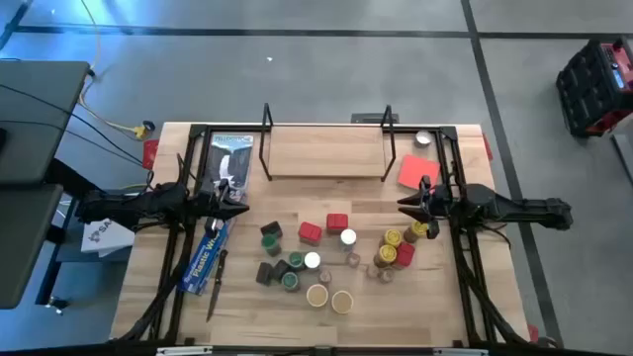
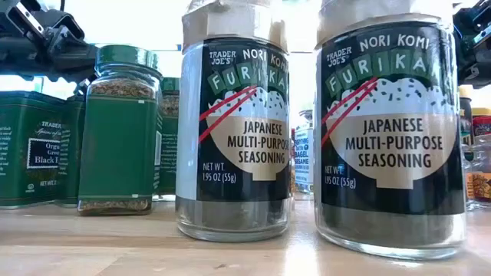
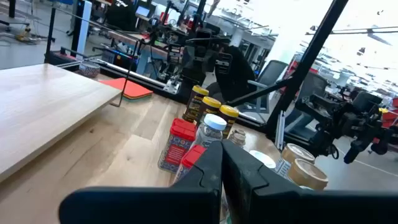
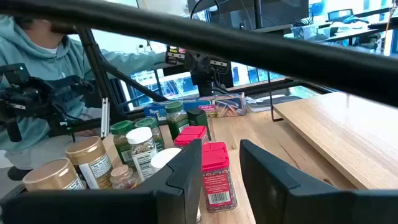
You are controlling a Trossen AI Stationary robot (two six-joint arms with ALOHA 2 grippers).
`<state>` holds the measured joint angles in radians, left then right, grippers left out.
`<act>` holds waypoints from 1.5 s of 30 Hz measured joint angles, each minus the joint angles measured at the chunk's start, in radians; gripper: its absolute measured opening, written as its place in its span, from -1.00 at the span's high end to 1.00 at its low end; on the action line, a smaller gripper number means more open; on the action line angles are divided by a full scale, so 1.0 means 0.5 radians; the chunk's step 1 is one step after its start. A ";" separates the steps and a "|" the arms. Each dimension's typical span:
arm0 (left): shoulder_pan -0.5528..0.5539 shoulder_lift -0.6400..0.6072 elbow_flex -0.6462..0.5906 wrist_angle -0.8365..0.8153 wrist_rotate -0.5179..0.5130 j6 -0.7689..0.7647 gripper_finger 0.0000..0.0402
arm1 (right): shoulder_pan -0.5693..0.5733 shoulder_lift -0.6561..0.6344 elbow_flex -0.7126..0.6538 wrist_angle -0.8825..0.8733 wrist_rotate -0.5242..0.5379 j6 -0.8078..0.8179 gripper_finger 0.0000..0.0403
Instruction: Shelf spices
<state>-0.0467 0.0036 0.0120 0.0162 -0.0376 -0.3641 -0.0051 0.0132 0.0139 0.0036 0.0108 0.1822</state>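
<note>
The right arm's black two-finger gripper hovers above the table with jaws narrowly apart, holding nothing. Just ahead of it stand three yellow-lidded round jars and three red square tins. Farther off, the left gripper hangs closed. Beyond both stands the empty black-wire, light-wood shelf.

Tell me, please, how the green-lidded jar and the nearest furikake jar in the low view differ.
The green-lidded jar is squarish with a plain green label; the nearest furikake jar is round with a black label reading Japanese Multi-Purpose Seasoning. The green-lidded jar stands farther back and fits in frame, lid included; the furikake jar fills the frame, its tan lid cut off at the top. Both stand upright on the wooden table.
</note>
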 joint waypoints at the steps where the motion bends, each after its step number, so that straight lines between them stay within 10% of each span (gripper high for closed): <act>1: 0.001 0.000 0.001 -0.001 0.001 0.001 0.99 | 0.000 0.000 0.000 0.000 0.000 0.000 0.49; 34: 0.000 0.000 0.001 -0.001 0.001 0.003 0.99 | 0.001 0.000 -0.001 0.000 0.000 0.000 0.49; 45: 0.001 0.000 0.001 0.010 -0.038 0.543 0.99 | 0.000 0.000 0.000 0.000 0.000 0.000 0.49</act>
<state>-0.0463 0.0036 0.0124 0.0212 -0.0566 -0.0927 -0.0050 0.0129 0.0138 0.0036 0.0107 0.1822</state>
